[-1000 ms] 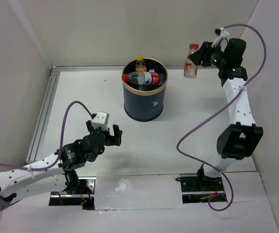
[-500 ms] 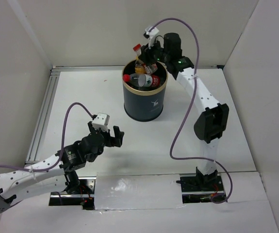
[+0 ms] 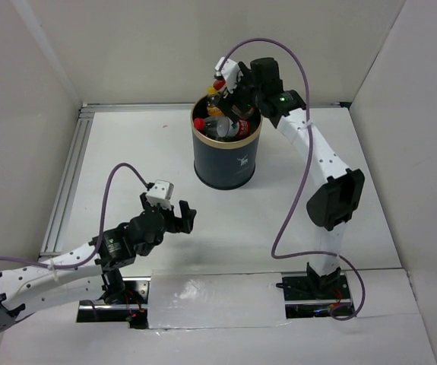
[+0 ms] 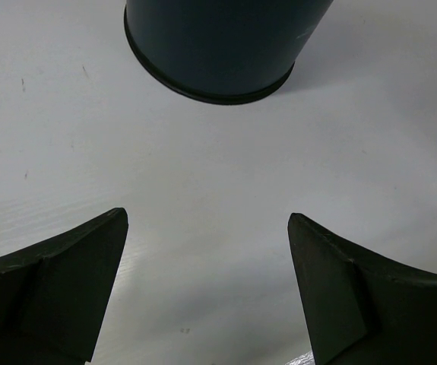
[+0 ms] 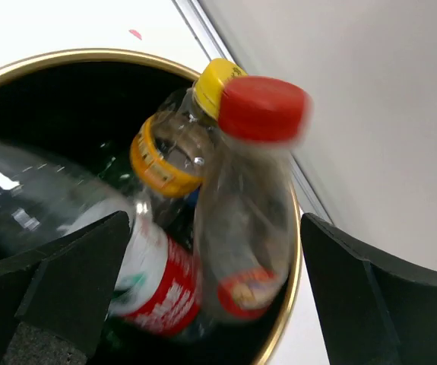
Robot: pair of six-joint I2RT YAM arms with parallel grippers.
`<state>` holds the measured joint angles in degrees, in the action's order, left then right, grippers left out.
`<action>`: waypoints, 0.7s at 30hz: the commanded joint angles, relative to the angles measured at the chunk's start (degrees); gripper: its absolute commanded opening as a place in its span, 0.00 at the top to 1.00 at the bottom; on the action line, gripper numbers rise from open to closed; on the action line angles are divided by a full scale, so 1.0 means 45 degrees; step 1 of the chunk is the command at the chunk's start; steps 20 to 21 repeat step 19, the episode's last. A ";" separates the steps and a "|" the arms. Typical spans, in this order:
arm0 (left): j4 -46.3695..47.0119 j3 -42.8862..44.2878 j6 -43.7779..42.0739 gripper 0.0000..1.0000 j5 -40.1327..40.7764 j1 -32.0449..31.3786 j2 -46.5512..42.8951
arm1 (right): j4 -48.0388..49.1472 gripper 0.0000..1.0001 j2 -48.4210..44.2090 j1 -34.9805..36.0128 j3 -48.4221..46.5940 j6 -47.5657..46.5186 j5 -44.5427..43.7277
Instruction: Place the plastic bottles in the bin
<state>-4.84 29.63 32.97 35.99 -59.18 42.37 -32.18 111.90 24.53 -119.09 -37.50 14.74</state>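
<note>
The dark bin [image 3: 226,156] with its gold rim [image 5: 66,58] stands at the back middle of the table, and several plastic bottles lie in it. My right gripper [image 3: 229,90] hangs over the bin's mouth, open. Between its spread fingers [image 5: 74,281] a clear red-capped bottle [image 5: 248,220] shows blurred and touches neither finger, its lower end inside the rim. Beside it lie a yellow-capped bottle [image 5: 165,152] and a red-and-white labelled one [image 5: 153,285]. My left gripper [image 3: 174,217] is open and empty low over the table, facing the bin's base [image 4: 210,46].
An aluminium rail [image 3: 66,182] runs along the table's left edge and the back. White walls close in on the left, the back and the right. The right arm's purple cable [image 3: 294,198] loops over the table's right half.
The right arm swung from the back right corner to over the bin with the red-capped bottle, then its jaws opened and let the bottle go. The left arm barely shifted.
</note>
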 commanded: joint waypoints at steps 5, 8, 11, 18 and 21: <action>0.1525 0.1013 -0.0608 0.01 -0.0301 -0.0072 0.1129 | -0.0291 0.00 -0.3261 -0.1054 0.0795 0.3151 -0.0168; 0.1916 0.1326 -0.0882 0.01 -0.0790 0.0317 0.1462 | 0.0160 0.00 -0.4710 -0.1837 0.2766 0.4426 -0.0793; 0.2091 0.1463 -0.1134 0.01 -0.1200 0.0436 0.1581 | 0.0355 0.00 -0.6093 -0.2345 0.4988 0.5458 -0.2000; 0.1234 0.2028 -0.1370 0.01 -0.1864 0.1002 0.1582 | 0.1193 0.00 -0.9725 -0.3496 1.0904 0.7100 -0.3528; 0.1116 0.2029 -0.1370 0.01 -0.1864 0.1196 0.1581 | 0.1582 0.00 -1.0522 -0.3712 1.1555 0.7237 -0.3530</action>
